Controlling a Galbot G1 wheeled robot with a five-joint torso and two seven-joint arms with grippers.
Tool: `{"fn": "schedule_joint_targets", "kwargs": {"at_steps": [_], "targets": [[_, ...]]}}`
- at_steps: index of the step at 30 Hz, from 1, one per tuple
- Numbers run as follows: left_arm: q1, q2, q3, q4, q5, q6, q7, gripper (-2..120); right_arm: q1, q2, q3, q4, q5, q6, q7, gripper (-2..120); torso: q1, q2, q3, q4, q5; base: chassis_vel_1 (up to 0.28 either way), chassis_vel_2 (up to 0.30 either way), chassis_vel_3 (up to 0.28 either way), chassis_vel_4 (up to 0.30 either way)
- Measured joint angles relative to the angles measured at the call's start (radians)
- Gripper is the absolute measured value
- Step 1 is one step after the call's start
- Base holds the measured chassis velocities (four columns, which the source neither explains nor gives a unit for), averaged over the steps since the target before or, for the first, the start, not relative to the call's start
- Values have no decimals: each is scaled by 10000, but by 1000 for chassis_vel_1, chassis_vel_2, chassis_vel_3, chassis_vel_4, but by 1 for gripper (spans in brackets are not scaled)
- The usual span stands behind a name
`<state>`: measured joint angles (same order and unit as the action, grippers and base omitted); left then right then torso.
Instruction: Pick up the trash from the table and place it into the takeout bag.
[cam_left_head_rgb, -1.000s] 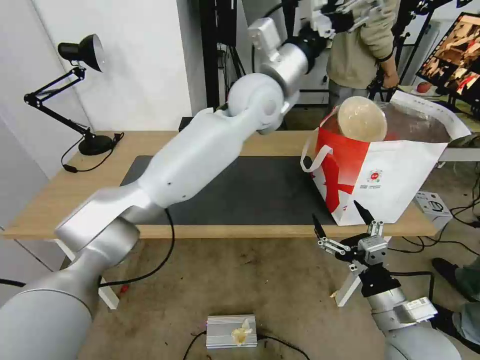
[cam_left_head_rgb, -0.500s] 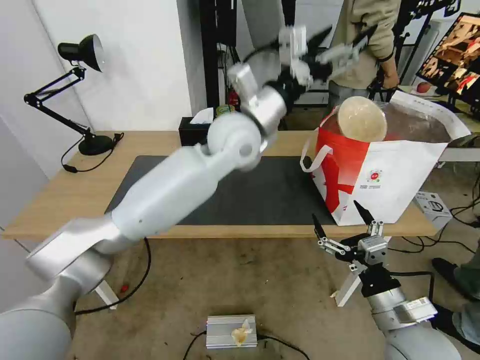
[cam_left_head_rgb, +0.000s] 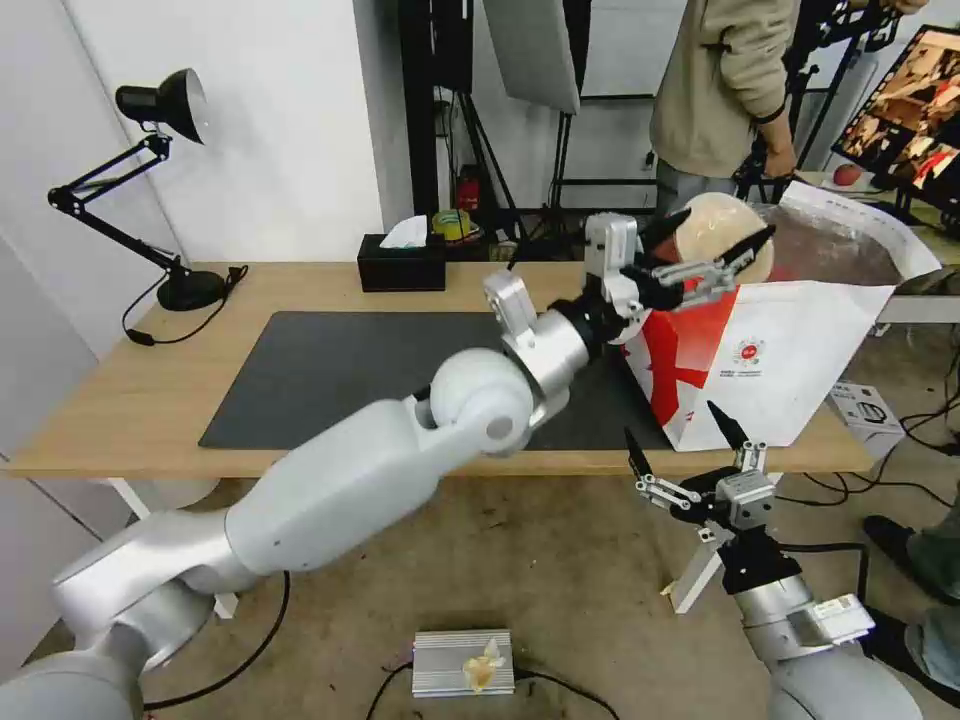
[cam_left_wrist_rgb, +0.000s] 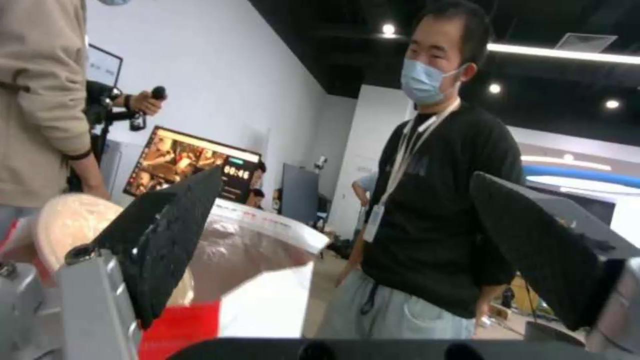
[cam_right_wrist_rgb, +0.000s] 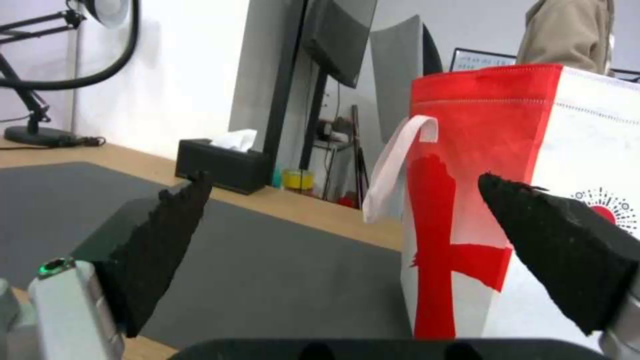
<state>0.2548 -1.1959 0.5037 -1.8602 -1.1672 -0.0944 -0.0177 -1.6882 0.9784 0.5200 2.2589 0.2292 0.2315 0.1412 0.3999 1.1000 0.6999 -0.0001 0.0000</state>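
**Left arm at bag mouth, jaws empty**

I judge the loading step essentially done. My left gripper (cam_left_head_rgb: 715, 255) hangs by the takeout bag (cam_left_head_rgb: 800, 350), jaws spread, holding nothing. The shallow beige bowl (cam_left_head_rgb: 712, 225) rests tilted in the bag mouth. My right gripper (cam_left_head_rgb: 685, 440) waits below the table (cam_left_head_rgb: 110, 400) edge, jaws apart. Next move: seat that bowl deeper. The bag's small red logo (cam_left_head_rgb: 749, 353) is unreadable.

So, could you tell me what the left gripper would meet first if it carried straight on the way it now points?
Most likely the man standing beyond the takeout bag. The left gripper, open and empty, points slightly upward past the bag's rim toward him, with the bowl off to the left, though depth is hard to judge.
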Motion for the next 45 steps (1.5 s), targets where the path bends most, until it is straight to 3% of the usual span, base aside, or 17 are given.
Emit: {"fn": "schedule_joint_targets", "kwargs": {"at_steps": [15, 22, 28, 33, 37, 43, 45], "targets": [[1842, 1220, -943, -1267, 1231, 214, 466, 100, 0, 0, 0, 0, 0, 0, 1, 100, 0, 0, 0, 2, -1, 0, 0, 0, 0], [3513, 1822, -2116, -2022, 2074, 309, 786, 100, -1, 0, 1, 0, 0, 1, 0, 100, 0, 0, 0, 3, -3, 0, 0, 0, 0], [5707, 2063, -3601, -2867, 3156, 308, 1263, 100, 0, 1, 1, 0, 0, 0, 0, 100, 0, 0, -1, 0, -1, 0, 0, 0, 0], [7378, 2084, -4828, -3414, 3915, 288, 1799, 100, -1, 0, 1, 1, 0, 0, 0, 100, 0, 1, -1, 3, -2, 0, 0, 0, 0], [7921, 2043, -5286, -3602, 4203, 204, 1944, 100, -1, 0, 1, 0, 0, 0, 0, 100, 0, 0, -1, 1, -1, 0, 0, 0, 0], [9156, 1414, -6623, -3976, 4990, 126, 2253, 100, -1, 0, 1, 0, 0, 0, 0, 100, 0, 0, 0, 0, 0, 0, 0, 0, 0], [9272, 1348, -6739, -4002, 5056, 119, 2291, 100, 0, 0, 1, 0, 0, 0, 0, 100, 0, 0, 0, 1, -1, 0, 0, 0, 0]]}}
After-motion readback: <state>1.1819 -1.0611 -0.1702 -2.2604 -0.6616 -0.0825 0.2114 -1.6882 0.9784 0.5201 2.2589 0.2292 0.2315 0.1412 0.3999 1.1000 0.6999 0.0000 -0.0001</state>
